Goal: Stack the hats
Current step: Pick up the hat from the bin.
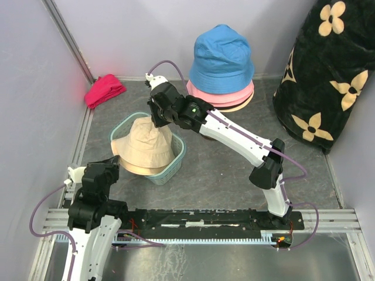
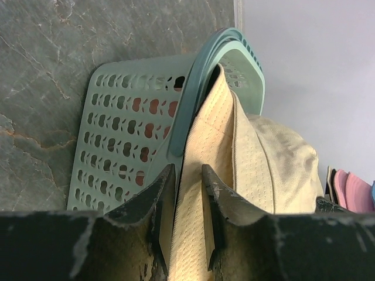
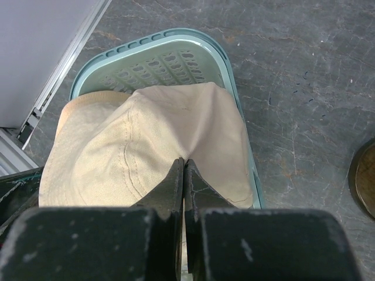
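Centrally, a teal plastic basket (image 1: 179, 153) with a perforated wall sits on a grey, marble-patterned counter (image 1: 217, 175). A beige hat (image 1: 145, 145) lies over the basket's mouth with its round crown up, covering most of the opening. Its brim spills past the rim on the basket's near-left side.

The left arm (image 1: 91, 199) reaches that near-left side of the basket. In the left wrist view, the left jaws are clamped on the beige brim. One dark, scuffed finger (image 2: 165, 211) lies on each face of the woven fabric, just outside the basket's rim.

The right arm (image 1: 234, 132) stretches over the basket from its right and comes down on the hat's crown from the far side. In the right wrist view, the right jaws are closed tip to tip on a small pinch of crown fabric, and creases fan out from that point.

Beyond the basket, to its far right near the back wall, a blue hat (image 1: 222, 55) tops a stack of pink hats (image 1: 218, 95), with a pale brim (image 1: 243, 106) showing at the bottom. To the basket's far left, a magenta cloth bundle (image 1: 105, 89) lies in the corner. Well to the basket's right stands a black bag (image 1: 328, 76) printed with cream flowers.
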Robot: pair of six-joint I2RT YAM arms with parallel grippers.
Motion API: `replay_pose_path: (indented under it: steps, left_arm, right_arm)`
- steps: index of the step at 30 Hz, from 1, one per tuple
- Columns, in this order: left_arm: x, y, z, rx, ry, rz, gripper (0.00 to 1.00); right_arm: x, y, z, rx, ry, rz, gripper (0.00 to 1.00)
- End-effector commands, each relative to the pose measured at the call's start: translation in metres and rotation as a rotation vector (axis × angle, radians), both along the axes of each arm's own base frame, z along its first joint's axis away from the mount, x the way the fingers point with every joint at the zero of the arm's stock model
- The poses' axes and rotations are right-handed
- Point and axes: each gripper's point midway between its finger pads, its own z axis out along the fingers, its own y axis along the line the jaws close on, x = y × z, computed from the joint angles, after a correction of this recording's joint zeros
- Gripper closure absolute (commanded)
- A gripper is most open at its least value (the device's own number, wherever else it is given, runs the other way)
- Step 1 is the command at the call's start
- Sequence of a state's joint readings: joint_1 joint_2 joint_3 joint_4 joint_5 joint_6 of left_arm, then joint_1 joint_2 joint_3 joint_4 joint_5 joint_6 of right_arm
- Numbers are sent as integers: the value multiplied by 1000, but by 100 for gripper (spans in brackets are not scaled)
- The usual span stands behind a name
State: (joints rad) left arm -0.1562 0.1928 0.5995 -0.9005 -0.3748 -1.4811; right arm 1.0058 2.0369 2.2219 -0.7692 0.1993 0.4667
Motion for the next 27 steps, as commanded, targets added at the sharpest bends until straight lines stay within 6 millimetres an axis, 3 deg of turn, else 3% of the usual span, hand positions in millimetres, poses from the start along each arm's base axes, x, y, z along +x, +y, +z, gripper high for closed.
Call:
replay_pose_path:
  steps: [1,27]
  left_arm:
    - [11,-3,9,-31,-45,3,69]
    - [18,-6,-1,-21,-8,-7,70]
  right_arm:
    - [4,-1,60,116,-103,5,99]
    - [8,-12,108,164,-244,10,99]
